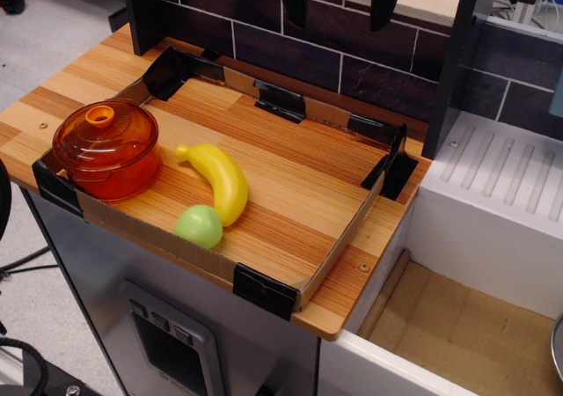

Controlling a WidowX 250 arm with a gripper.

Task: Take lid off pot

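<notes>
Overhead view: the lid sits closed on the pot, at the near-left corner of the wooden counter — knob upright. The gripper is visible at the top of the view, open and pointing down.

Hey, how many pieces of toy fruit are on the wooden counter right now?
2. A yellow banana lies mid-counter, right of the lidded orange pot; a green ball-shaped fruit sits at the banana's lower end near the front edge. Nothing looks hidden.
</notes>
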